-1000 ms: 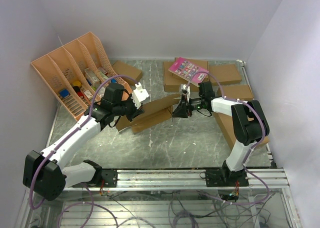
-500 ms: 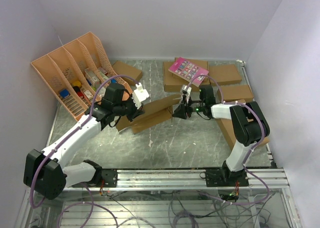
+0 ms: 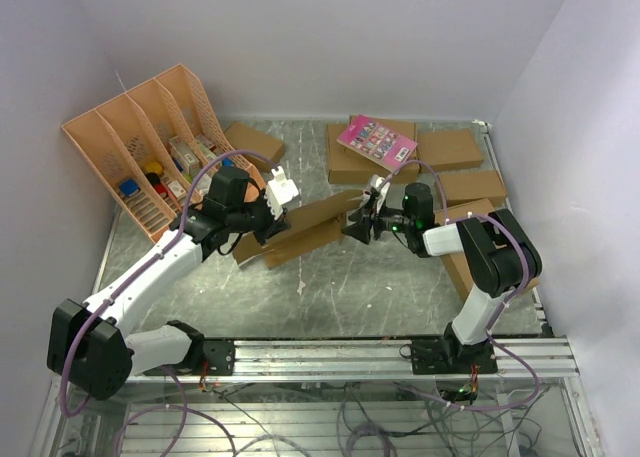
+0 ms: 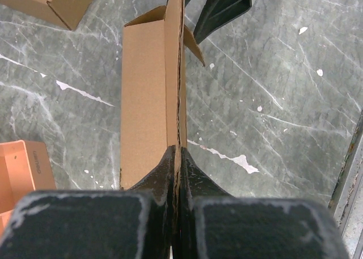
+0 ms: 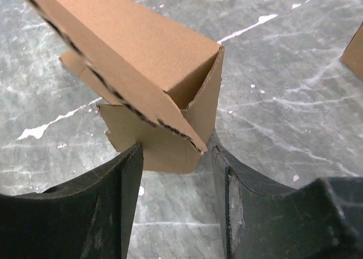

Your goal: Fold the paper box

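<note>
Oppositely, left pincer [image 4: 177, 152] clamped on paper box [image 4: 144, 89], right pincer [image 5: 177, 152] parted astride its end.

Overhead view from the near edge; close wrist views at opposite ends of the paper box [image 4: 148, 100]

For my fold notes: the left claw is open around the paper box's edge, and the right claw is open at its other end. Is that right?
Not quite: the left claw is shut, pinching the paper box by its upright edge, as the left wrist view shows. The right claw is open at its other end.
</note>
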You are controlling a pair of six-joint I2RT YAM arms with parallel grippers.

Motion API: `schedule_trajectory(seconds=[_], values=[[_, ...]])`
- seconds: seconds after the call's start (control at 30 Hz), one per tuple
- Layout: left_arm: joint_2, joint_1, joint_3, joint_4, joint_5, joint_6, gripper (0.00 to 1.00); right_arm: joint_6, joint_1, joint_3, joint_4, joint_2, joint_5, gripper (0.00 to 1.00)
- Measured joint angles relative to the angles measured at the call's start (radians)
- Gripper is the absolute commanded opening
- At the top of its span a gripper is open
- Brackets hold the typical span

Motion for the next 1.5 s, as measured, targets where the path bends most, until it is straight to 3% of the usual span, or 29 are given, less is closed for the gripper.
schedule_trajectory(seconds=[0.73, 1.23, 1.33, 1.5], values=[[-0.001, 0.007, 0.000, -0.005, 0.063, -0.002, 0.07, 0.122, 0.056, -0.080, 0.475, 0.124, 0.113, 0.45], [-0.001, 0.037, 0.000, -0.004, 0.098, -0.019, 0.07, 0.140, 0.096, -0.085, 0.567, 0.150, 0.192, 0.20], [-0.001, 0.040, 0.000, -0.005, 0.101, -0.025, 0.07, 0.140, 0.098, -0.081, 0.566, 0.158, 0.195, 0.21], [0.001, 0.052, 0.000, -0.004, 0.113, -0.031, 0.07, 0.153, 0.100, -0.062, 0.570, 0.174, 0.195, 0.30]])
